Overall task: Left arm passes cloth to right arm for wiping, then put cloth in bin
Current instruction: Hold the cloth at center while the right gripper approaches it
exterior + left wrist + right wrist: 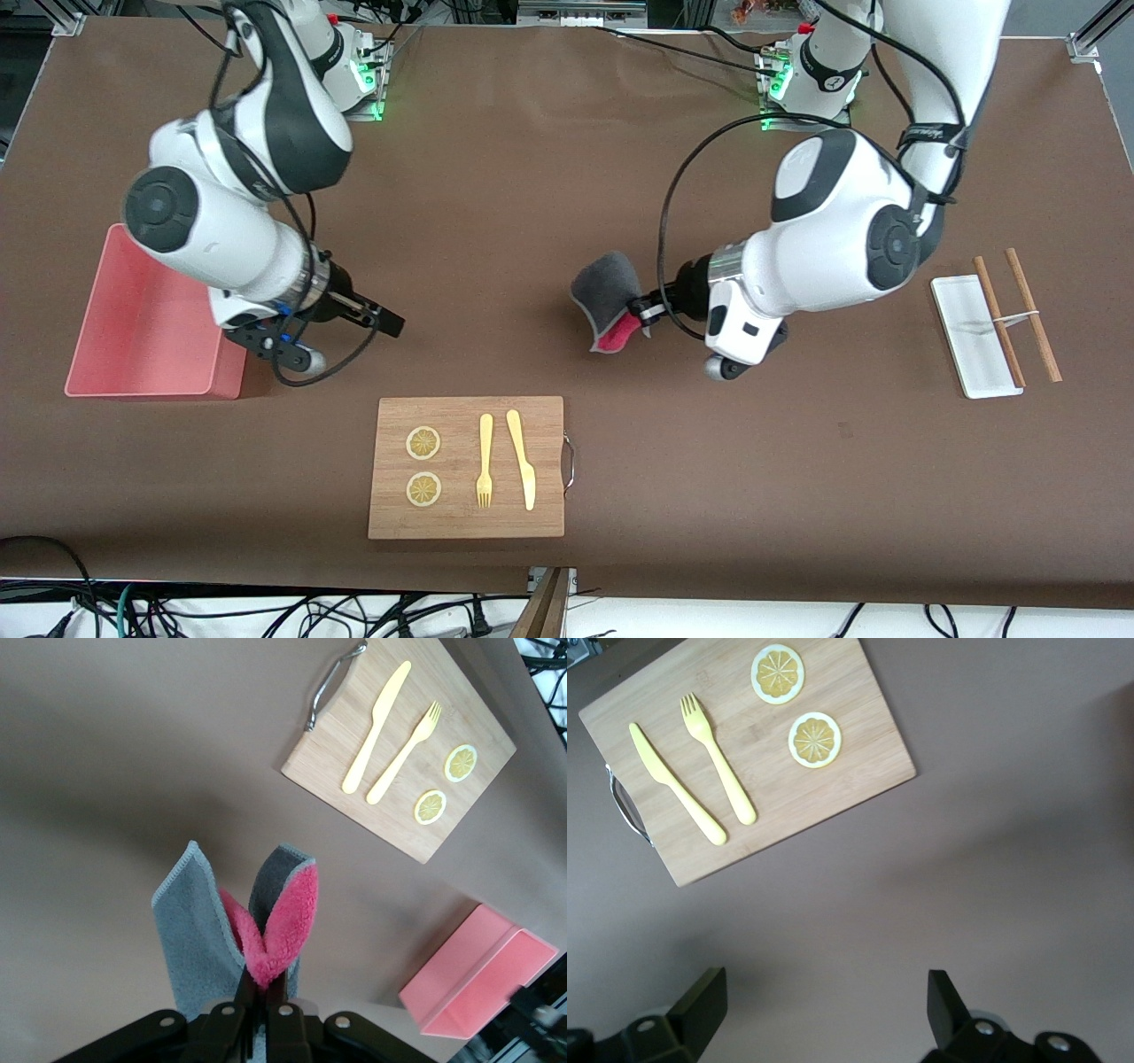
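Over desk middle, front view: left gripper (640,317) clenched on cloth (608,292), cloth held toward right gripper (387,321), open, bin (146,321) beside it.
Left wrist view: cloth (235,930) pinched at fold.
Right wrist view: fingers (700,1001) spread, nothing between.

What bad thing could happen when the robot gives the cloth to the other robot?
The left gripper pinches the cloth only at one folded edge, up in the air, so the loose part might flop away from the open right gripper, and the cloth could drop on the table.

If it falls or swings low, it might land on the wooden board and knock the fork, knife or lemon slices.
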Action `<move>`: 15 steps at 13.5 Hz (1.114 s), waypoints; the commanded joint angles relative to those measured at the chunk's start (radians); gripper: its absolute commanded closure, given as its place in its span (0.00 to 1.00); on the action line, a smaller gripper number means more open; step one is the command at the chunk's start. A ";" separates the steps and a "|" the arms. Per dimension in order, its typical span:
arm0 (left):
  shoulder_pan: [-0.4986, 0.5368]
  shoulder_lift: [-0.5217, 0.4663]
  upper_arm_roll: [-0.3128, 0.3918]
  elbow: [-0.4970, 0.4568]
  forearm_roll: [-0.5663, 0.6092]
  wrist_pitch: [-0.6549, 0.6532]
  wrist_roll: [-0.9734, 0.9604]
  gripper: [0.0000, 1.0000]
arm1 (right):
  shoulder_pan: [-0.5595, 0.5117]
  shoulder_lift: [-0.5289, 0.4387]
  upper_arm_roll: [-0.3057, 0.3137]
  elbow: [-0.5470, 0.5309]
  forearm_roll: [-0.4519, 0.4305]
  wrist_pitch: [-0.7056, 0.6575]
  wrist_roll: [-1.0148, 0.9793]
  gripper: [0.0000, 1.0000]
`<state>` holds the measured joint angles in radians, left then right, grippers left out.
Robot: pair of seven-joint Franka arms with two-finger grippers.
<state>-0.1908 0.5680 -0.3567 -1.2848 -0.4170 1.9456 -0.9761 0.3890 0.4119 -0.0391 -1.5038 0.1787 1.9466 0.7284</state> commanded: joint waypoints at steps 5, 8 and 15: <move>-0.079 0.064 0.009 0.078 -0.060 0.163 -0.133 1.00 | 0.073 0.087 -0.008 0.013 0.195 0.164 0.104 0.00; -0.081 0.070 0.009 0.078 -0.066 0.196 -0.138 1.00 | 0.093 0.102 -0.008 0.013 0.243 0.192 0.108 0.00; -0.081 0.073 0.009 0.078 -0.066 0.203 -0.136 1.00 | 0.156 0.156 -0.007 0.013 0.246 0.275 0.218 0.00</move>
<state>-0.2585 0.6226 -0.3561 -1.2461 -0.4576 2.1480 -1.1027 0.5265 0.5525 -0.0394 -1.5029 0.4011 2.1994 0.9277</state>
